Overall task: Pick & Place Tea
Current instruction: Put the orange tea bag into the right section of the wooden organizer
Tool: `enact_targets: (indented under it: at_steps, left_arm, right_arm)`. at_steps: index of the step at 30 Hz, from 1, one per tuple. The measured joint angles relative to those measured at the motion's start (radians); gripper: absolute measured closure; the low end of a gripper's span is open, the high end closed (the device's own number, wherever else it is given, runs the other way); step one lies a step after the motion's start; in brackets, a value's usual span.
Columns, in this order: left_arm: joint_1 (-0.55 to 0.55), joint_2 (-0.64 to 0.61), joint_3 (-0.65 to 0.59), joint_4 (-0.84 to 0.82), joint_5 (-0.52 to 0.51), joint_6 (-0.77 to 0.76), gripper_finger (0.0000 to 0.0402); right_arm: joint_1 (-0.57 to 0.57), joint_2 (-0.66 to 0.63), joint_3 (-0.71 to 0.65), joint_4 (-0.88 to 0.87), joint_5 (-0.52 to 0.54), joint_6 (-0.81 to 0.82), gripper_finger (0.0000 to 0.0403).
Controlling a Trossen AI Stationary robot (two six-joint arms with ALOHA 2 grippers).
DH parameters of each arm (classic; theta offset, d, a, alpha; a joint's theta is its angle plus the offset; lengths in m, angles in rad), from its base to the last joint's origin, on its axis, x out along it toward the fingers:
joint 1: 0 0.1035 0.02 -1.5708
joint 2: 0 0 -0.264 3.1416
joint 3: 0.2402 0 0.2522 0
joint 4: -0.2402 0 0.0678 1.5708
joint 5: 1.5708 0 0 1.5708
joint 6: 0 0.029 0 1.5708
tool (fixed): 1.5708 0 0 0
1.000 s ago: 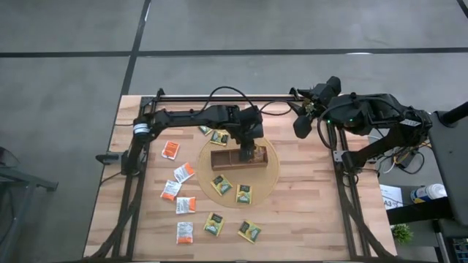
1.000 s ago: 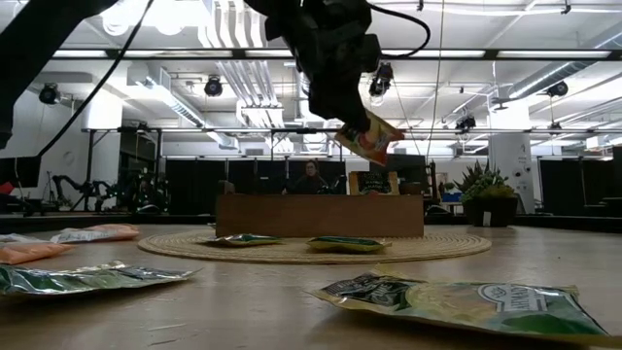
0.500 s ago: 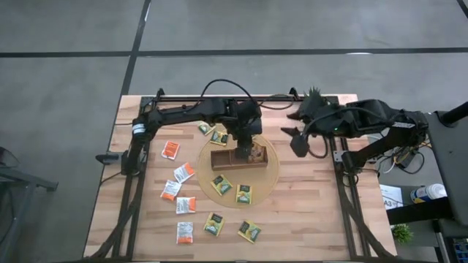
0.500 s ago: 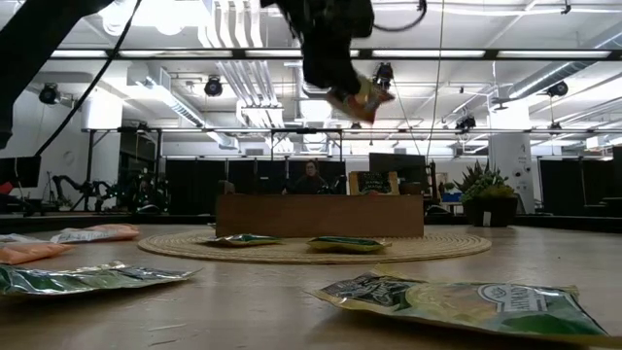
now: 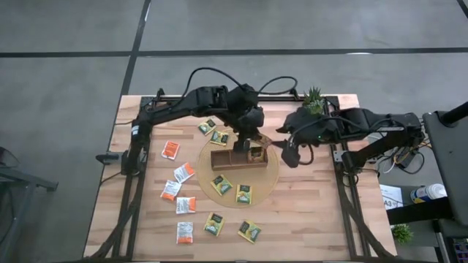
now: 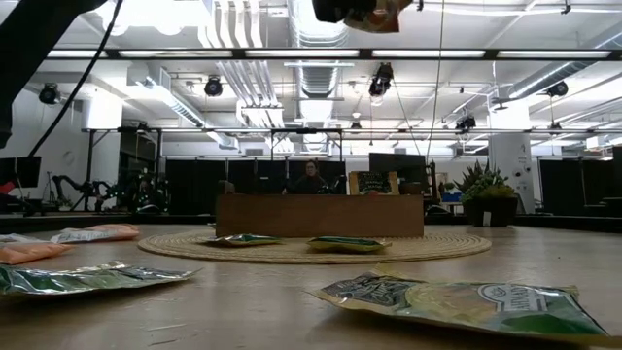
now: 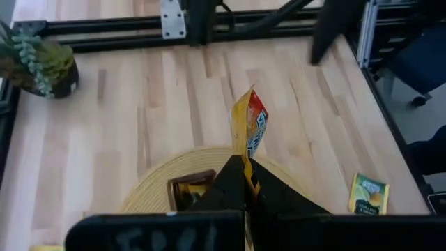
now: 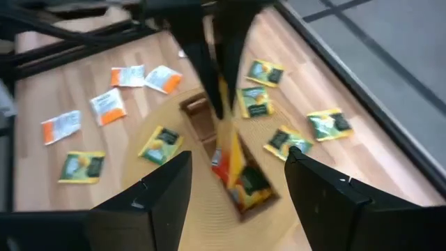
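My left gripper [image 5: 254, 146] hangs high over the right end of the brown wooden tray [image 5: 228, 159], shut on an orange-red and yellow tea sachet [image 7: 249, 125]. The low view shows that sachet [image 6: 381, 12] at the very top of the picture. My right gripper [image 5: 289, 155] is part open just right of the tray, over the round woven mat [image 5: 272, 174], its fingers [image 8: 162, 188] apart and facing the held sachet [image 8: 231, 159]. Several more sachets lie flat: green ones [image 5: 243, 193] on the mat, orange ones [image 5: 183, 172] on the table to its left. My left gripper pinches the sachet between its two fingers [image 7: 237, 178] by one end [image 7: 245, 162], coming from above and pointing down. The rest of the sachet sticks out beyond the fingertips, seen edge-on. It hangs lifted clear, high above the tray.
A small potted plant [image 5: 313, 95] stands at the far edge, close behind the right arm. Two green sachets [image 5: 213, 133] lie just beyond the tray. Other sachets [image 5: 213, 223] lie near the table's near edge. Bare wood shows right of the mat [image 5: 314, 204].
My left gripper has risen steadily with the sachet, carrying it from just above the tray to the top of the low view. My right arm has swung from the far right corner toward the tray, coming down to the mat's right side.
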Motion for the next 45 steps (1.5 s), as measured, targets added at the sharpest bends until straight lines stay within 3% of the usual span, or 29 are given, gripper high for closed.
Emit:
enact_targets:
  at_steps: [5, 23, 29, 36, 45]
  left_arm:
    - [-0.011, -0.001, -0.004, -0.002, 0.001, 0.011, 0.0401]
    - [-0.036, -0.006, -0.004, 0.05, 0.022, 0.018, 0.0401]
    - [-0.036, -0.007, -0.004, 0.04, 0.022, 0.007, 0.0401]
    - [-0.036, -0.011, -0.003, 0.038, 0.022, 0.004, 0.0401]
    - [-0.036, -0.021, -0.003, 0.042, 0.021, -0.014, 0.0393]
  right_arm:
    - [-0.015, 0.0, -0.022, 0.054, -0.074, -0.002, 0.0177]
    - [-0.023, 0.024, -0.094, 0.098, -0.128, 0.023, 0.0186]
    - [-0.023, 0.016, -0.095, 0.096, -0.134, 0.023, 0.0247]
    - [-0.023, 0.016, -0.095, 0.089, -0.16, -0.003, 0.0379]
    - [-0.023, 0.008, -0.094, 0.092, -0.16, -0.034, 0.0392]
